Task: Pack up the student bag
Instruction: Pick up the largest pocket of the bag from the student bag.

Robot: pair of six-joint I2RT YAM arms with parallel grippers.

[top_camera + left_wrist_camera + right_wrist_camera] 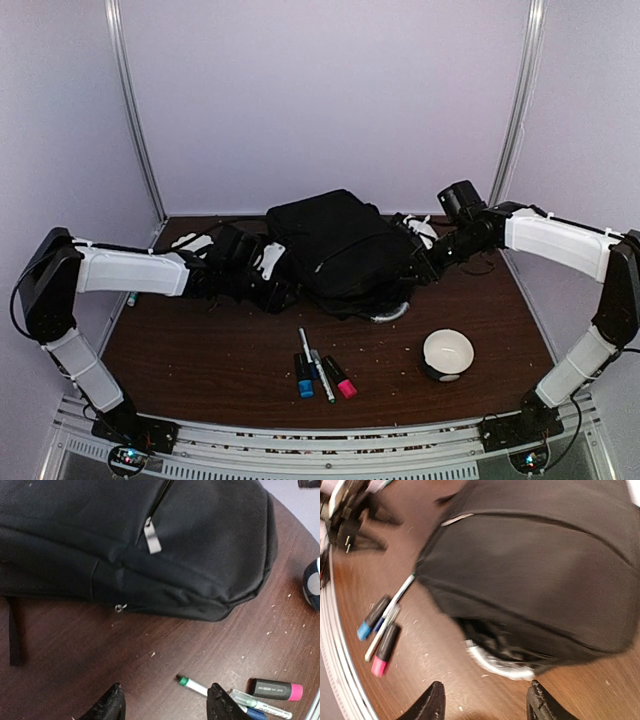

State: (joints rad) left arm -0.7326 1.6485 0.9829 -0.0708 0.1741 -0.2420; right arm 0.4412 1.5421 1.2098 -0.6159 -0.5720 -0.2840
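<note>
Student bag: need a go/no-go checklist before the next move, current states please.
1. Left pincer open with nothing in it: ok.
2. Right pincer open with nothing in it: ok.
3. Student bag open for packing: not ok. In the left wrist view the zipper looks shut, with its zipper pull lying flat.
4. Items to pack within view: ok. The blue-capped marker, pen and pink-capped marker lie loose on the table in front of the bag.
5. Bowl apart from bag and arms: ok.
6. Right wrist view sharp enough for aiming: not ok, it is blurred.
</note>
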